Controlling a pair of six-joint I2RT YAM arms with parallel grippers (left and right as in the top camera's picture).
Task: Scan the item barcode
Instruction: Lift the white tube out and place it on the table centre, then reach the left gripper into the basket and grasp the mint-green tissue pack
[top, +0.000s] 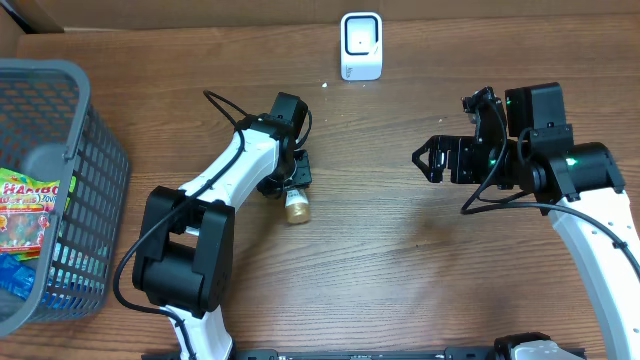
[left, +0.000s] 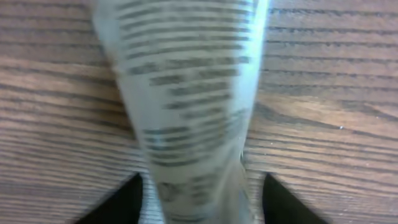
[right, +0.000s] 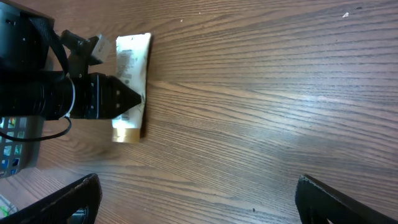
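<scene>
The item, a white tube (right: 132, 62) with a gold cap (top: 297, 210), lies on the wooden table left of centre. In the left wrist view its printed side (left: 186, 93) fills the middle, blurred. My left gripper (top: 293, 180) sits right over the tube, and its dark fingertips (left: 121, 202) stand a little off each side, open around it. The white barcode scanner (top: 361, 45) stands at the back edge. My right gripper (top: 432, 160) hovers at the right, open wide, with only bare wood between its fingers (right: 68, 199).
A grey mesh basket (top: 95, 150) stands at the left edge with colourful snack packs (top: 25, 215) inside. Bare wooden table (top: 400, 260) lies between the two arms and in front of them.
</scene>
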